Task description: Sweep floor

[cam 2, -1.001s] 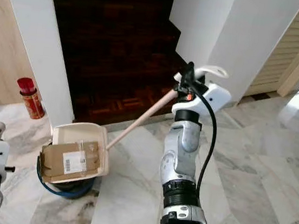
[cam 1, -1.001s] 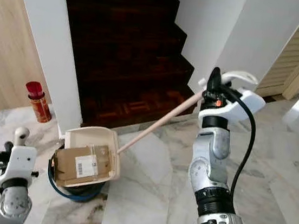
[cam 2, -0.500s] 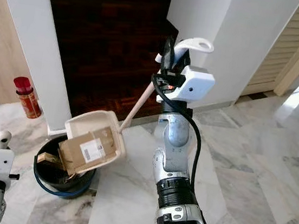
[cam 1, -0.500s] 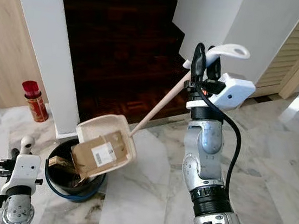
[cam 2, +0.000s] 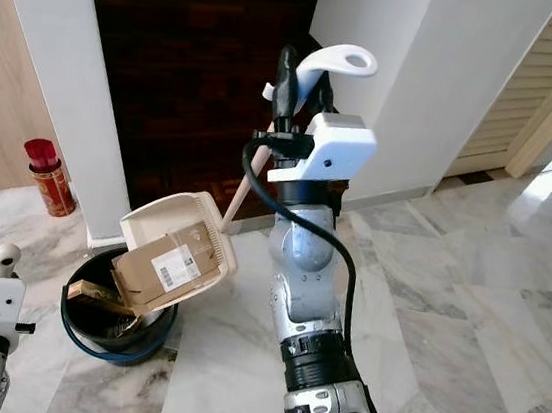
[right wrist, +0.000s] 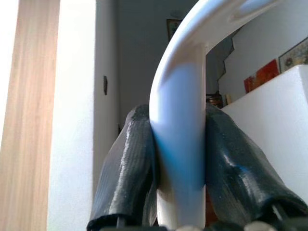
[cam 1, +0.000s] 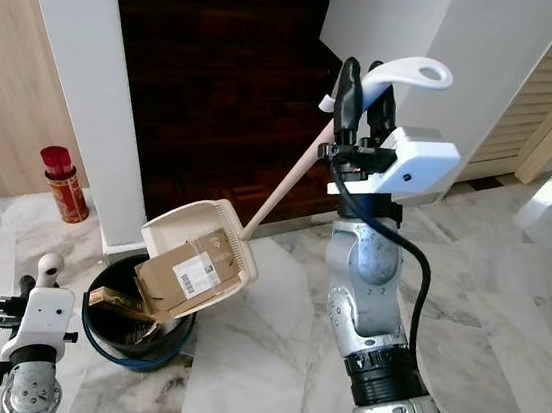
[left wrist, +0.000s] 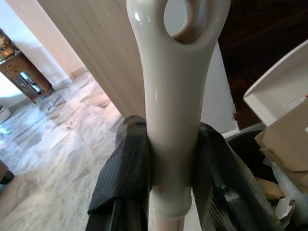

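One box [cam 1: 190,275] is still resting on the tilted dustpan [cam 1: 199,258] over the bin [cam 1: 98,341]. Right gripper [cam 1: 363,84] is pinching its handle [cam 1: 398,72]; left gripper [left wrist: 168,163] is clamping a broom handle [left wrist: 175,91]. Next, tip further.

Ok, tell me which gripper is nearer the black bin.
Left. The left gripper is low beside the black bin, shut on a cream handle. The right gripper is raised high to the bin's right, clamping the dustpan handle.
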You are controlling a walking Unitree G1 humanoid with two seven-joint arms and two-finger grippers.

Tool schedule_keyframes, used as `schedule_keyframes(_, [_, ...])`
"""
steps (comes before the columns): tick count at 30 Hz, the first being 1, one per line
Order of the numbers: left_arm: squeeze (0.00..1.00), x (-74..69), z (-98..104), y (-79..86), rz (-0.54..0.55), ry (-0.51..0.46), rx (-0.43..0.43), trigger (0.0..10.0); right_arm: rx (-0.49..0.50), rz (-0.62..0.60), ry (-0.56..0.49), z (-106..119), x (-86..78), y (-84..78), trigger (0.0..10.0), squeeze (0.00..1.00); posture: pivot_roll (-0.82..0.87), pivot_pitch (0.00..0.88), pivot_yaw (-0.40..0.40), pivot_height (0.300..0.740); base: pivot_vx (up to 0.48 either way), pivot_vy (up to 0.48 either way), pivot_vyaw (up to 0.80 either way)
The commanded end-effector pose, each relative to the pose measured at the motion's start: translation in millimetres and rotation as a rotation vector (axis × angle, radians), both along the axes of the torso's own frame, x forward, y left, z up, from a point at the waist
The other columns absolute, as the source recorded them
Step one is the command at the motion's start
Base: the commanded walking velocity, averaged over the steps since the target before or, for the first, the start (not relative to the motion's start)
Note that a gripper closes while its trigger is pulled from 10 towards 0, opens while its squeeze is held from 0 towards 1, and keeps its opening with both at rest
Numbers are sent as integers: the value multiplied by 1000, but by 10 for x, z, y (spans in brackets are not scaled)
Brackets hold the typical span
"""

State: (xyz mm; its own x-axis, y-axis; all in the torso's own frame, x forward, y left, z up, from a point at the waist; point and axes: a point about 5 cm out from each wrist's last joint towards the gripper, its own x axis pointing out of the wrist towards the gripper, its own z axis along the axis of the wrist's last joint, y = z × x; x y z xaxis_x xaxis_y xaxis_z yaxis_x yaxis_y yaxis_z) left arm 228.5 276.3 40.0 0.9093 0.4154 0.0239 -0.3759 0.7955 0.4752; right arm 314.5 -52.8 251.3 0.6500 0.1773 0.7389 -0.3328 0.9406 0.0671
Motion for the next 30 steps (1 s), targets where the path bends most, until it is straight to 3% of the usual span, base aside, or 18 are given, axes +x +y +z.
schedule_keyframes(1, [0,12,13,11,-6,-8,21,10000,149,51,-74,159,-207,198,10000,0,137,0,-78,740,0,0,0])
schedule_keyframes(4, [0,5,3,5,-8,-4,21,10000,154,73,-67,152,-237,240,10000,0,137,0,-78,740,0,0,0])
schedule_keyframes(9, [0,7,-10,-18,-23,-6,9,10000,210,134,66,48,-219,321,10000,0,138,0,-79,740,0,0,0])
schedule_keyframes(15, [0,16,-22,-72,-36,-10,-4,10000,225,151,170,-67,-131,298,10000,0,133,0,-80,740,0,0,0])
schedule_keyframes(30, [0,21,-23,-87,-45,-18,-15,10000,241,178,235,-104,-97,275,10000,0,134,0,-79,740,0,0,0])
